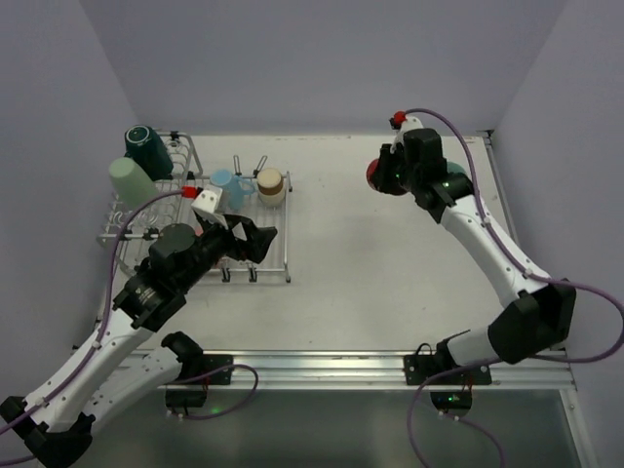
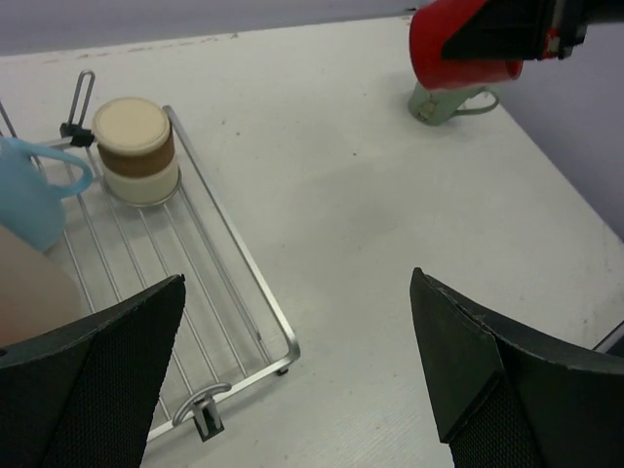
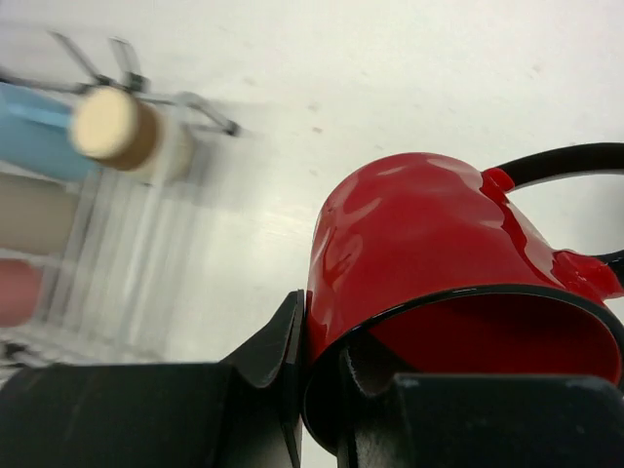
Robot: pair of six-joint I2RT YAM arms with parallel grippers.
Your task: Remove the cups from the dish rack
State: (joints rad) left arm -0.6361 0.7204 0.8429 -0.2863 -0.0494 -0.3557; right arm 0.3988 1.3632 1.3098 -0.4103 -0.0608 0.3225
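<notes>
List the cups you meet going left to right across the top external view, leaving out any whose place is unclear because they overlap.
pale green cup → light blue cup → beige cup → red cup

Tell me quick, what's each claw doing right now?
Left gripper: open, holding nothing.
Right gripper: closed on the red mug.

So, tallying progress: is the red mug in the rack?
Out: the right gripper holds the red mug, well clear of the dish rack.

white matte table, pale lavender walls on three sides, aluminium rail along near edge
</notes>
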